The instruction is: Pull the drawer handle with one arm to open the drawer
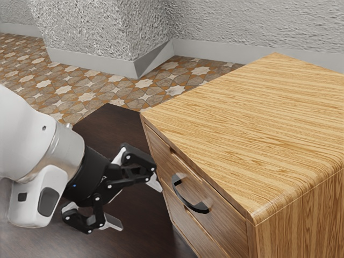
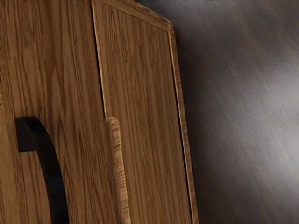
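One handle (image 1: 189,196), horizontal along drawer (image 1: 164,154)

A dark brown, faintly streaked wooden desk (image 1: 115,126) fills the exterior view's lower left. Past its far edge lies a tiled floor of brown and cream star patterns (image 1: 64,80). Behind the floor rises a rough grey plastered wall (image 1: 107,21), which juts forward at a corner. A smooth grey skirting board (image 1: 91,60) runs along its foot.
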